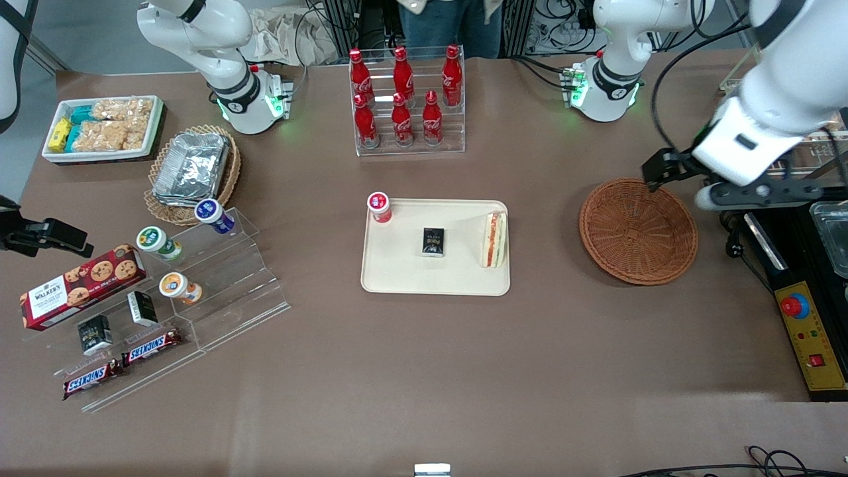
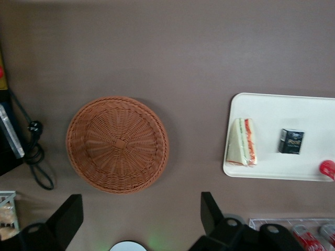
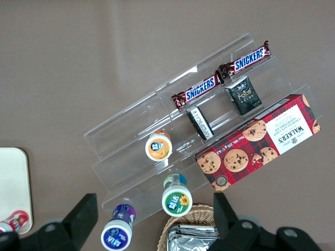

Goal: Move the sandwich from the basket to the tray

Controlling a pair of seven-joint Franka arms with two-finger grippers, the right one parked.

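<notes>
The sandwich (image 1: 494,240) lies on the cream tray (image 1: 411,271), at the tray's edge nearest the basket, cut edge with red and green filling showing. It also shows in the left wrist view (image 2: 242,142), on the tray (image 2: 282,112). The reddish-brown wicker basket (image 1: 638,230) is empty and sits beside the tray toward the working arm's end; the wrist view shows its bare inside (image 2: 118,144). My left gripper (image 1: 662,173) is open and empty, held above the basket's rim that lies farther from the front camera. Its fingers (image 2: 73,209) stand wide apart over bare table.
A red-capped cup (image 1: 379,207) and a small black box (image 1: 434,241) are on the tray. A rack of cola bottles (image 1: 405,99) stands farther back. An acrylic stand with snacks (image 1: 199,285), a tan foil basket (image 1: 192,169) and a white bin (image 1: 103,127) lie toward the parked arm's end. A control box (image 1: 811,331) is beside the basket.
</notes>
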